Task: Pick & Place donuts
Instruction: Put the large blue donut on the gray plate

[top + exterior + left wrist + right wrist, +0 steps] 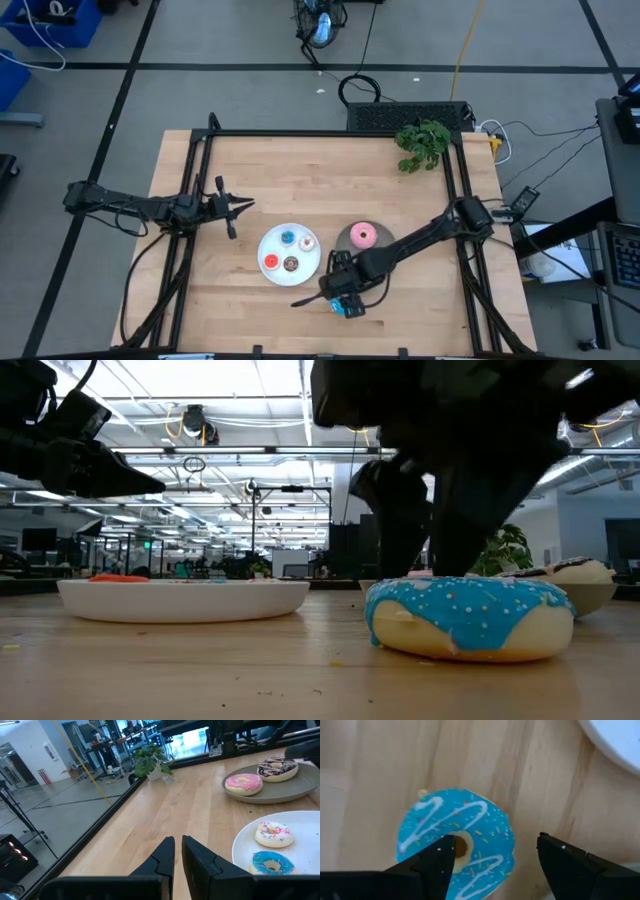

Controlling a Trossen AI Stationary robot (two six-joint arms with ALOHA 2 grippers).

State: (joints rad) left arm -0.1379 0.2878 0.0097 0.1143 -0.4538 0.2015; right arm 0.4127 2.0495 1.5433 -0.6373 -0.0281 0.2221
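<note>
High view. White plate (268, 247), table centre: four tiny donuts, blue (288, 237), pale pink (307, 242), red (271, 262), brown (291, 265). Grey plate (343, 238) just beside it: pink donut (362, 236) showing, the rest under the right arm. Right gripper (344, 303) near the front edge, over the blue-iced donut (345, 308). Left gripper (238, 207) waits at table left, well apart from both plates.

Low view. Blue-iced donut (468, 617) flat on the bare wood, dark gripper directly above it.

Left wrist view. Left gripper (178, 851): fingers nearly together, holding nothing. Chocolate donut (277, 768) beside the pink one on the grey plate.

Right wrist view. Right gripper (496, 857): fingers spread wide, one over the donut's hole, the other outside its rim; nothing gripped yet.

Progress, judged: six donuts plated; the blue-iced one remains to be grasped and placed.
</note>
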